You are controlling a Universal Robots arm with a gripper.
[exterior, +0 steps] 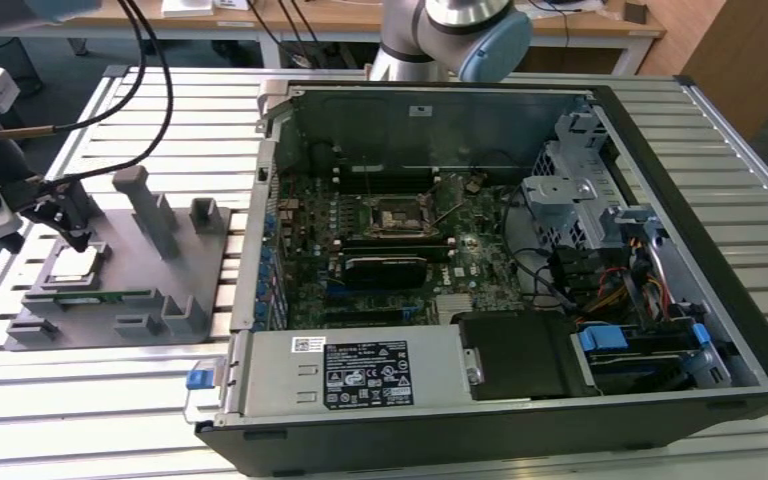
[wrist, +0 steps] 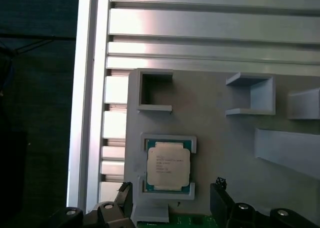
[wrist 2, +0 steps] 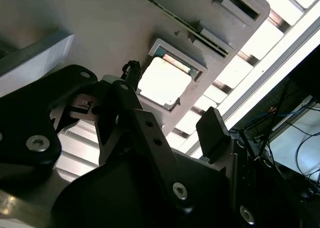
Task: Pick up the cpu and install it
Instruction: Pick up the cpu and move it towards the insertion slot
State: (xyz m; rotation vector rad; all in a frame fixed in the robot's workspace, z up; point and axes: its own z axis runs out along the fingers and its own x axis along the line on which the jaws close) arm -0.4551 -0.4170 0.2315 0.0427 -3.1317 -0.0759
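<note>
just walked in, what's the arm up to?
The arm's gripper hangs open over the cpu, fingers either side of it. The cpu lies flat in its pocket on the grey fixture, not yet gripped. The open PC case sits to the exterior view's right of it, with the motherboard socket exposed.

The cpu lies flat in a recess of the grey fixture.

The arm leaves the exterior view at the left. The first wrist view's edge crops the green memory stick; in the second wrist view, glare blanks the top of the cpu.
</note>
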